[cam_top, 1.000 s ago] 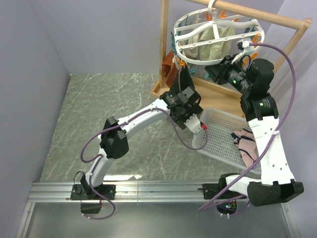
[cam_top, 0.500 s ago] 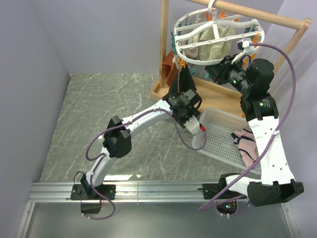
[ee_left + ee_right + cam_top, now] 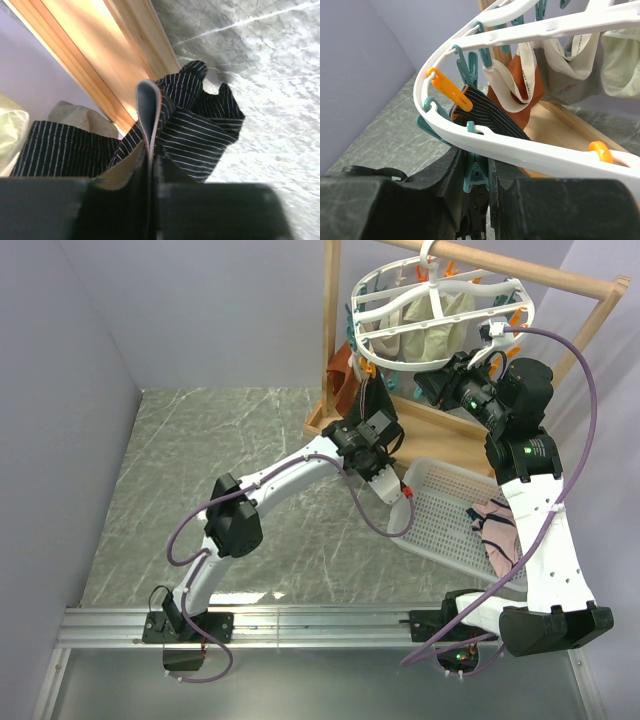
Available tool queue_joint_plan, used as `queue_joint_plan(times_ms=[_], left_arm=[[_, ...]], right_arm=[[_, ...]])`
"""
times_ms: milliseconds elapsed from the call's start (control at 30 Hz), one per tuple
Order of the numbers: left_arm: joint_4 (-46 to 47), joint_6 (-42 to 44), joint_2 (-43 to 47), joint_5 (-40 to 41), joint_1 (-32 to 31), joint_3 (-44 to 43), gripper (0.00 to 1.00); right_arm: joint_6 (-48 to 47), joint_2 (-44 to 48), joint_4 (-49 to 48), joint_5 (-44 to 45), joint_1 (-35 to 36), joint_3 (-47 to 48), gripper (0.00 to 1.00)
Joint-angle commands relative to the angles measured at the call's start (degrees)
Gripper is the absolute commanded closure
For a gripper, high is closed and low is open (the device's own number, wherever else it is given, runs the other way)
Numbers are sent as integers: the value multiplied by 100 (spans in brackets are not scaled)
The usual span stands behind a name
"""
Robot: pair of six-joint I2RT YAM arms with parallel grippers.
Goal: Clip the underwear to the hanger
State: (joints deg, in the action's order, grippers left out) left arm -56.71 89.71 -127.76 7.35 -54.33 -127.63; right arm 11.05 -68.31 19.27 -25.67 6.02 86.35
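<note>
The white oval hanger point(image 3: 440, 300) hangs from the wooden rail, and its rim point(image 3: 530, 150) crosses the right wrist view. The underwear point(image 3: 490, 112), black with pinstripes, dangles at the hanger's left side under an orange clip point(image 3: 451, 90). Its lower part point(image 3: 200, 130) bunches above the marble floor. My left gripper point(image 3: 151, 107) is shut on a fold of that fabric, just below the rack point(image 3: 368, 415). My right gripper point(image 3: 476, 155) is shut on a teal clip point(image 3: 477, 172) that hangs under the rim, next to the underwear's edge.
A wooden rail frame point(image 3: 330, 340) with a flat wooden base point(image 3: 100, 50) holds the hanger. Cream cloth point(image 3: 425, 335) and a rust-brown cloth point(image 3: 512, 85) also hang there. A white basket point(image 3: 440, 530) with pink cloth point(image 3: 495, 525) sits near the right arm.
My left gripper has stayed about where it was by the hanging underwear and has shut on its fabric. The right arm has not moved.
</note>
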Motion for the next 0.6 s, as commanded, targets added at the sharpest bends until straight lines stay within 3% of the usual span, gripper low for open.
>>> queue_joint_plan(times_ms=[0,33,367,567], left_arm=[[-25,47,348,-278,18,-192,89],[28,-6,392,-513,27,-183,99],[872,-1199,1692,-2516,466,932,100],[679,-2043,1834,-3370,695,547,100]], right_arm=[[-15,108,-160,80,48,93,100],[-15,90,-160,80,57,102,100],[126,90,-213,133,57,49,100],[204,90,-222,168,57,5,100]])
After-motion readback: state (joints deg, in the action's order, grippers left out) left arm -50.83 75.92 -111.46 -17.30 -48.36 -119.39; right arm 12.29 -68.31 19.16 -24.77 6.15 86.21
